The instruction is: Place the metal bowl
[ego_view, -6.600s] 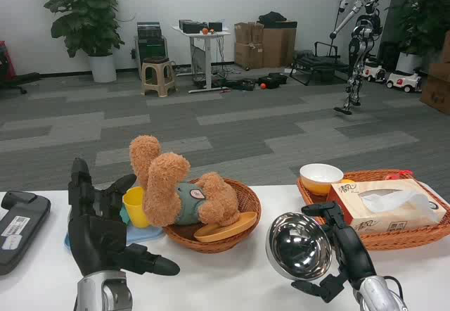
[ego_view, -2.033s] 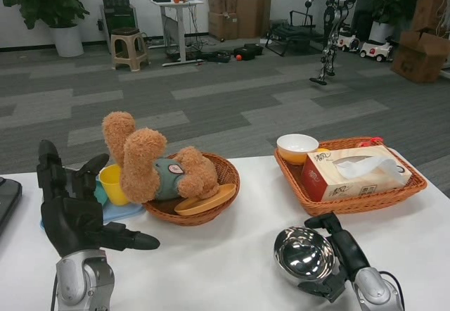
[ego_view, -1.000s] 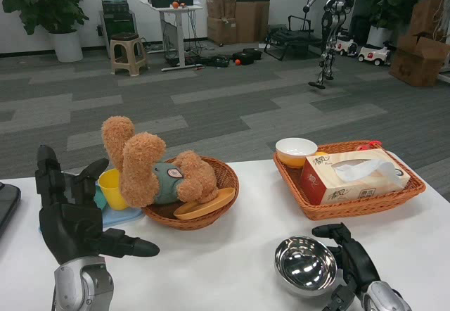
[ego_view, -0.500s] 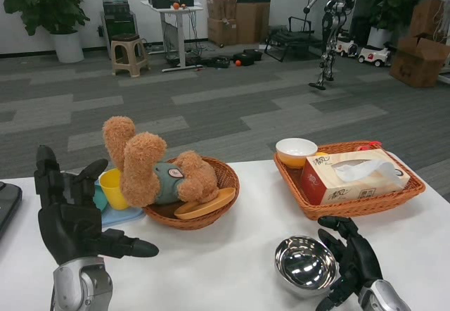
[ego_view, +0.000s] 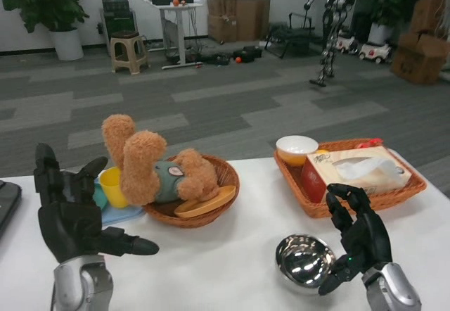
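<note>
Head view. The metal bowl (ego_view: 304,262) sits on the white surface (ego_view: 218,255) in the lower right of the frame, mouth facing up and slightly toward the camera, its polished inside mirroring the room. It is round, so no long axis can be told. It stands below the rectangular wicker basket (ego_view: 404,186) and well apart from the round wicker basket (ego_view: 226,191) at centre left.

The right hand (ego_view: 358,237) is just right of the bowl, raised above the surface, its fingers spread and curled loosely with nothing between them. One lower fingertip lies close to the bowl's right rim; whether it touches cannot be told.

The left hand (ego_view: 70,209) stands upright at the lower left of the frame, fingers spread apart and pointing up, thumb stretched out to the right, holding nothing.

In the round wicker basket lies a brown teddy bear (ego_view: 155,167), legs pointing up toward the upper left, beside a flat orange plate (ego_view: 205,204) leaning on the basket's front edge. A yellow cup (ego_view: 112,186) stands just left of that basket on a blue cloth (ego_view: 121,214).

The rectangular basket holds a tissue box (ego_view: 355,172) with a tissue sticking out and a small white and orange bowl (ego_view: 296,149) at its left end.

Beyond the surface, grey carpet runs back to a stool (ego_view: 129,52), a potted plant (ego_view: 49,8), cardboard boxes (ego_view: 235,19) and a standing humanoid robot (ego_view: 332,22) at upper right.
</note>
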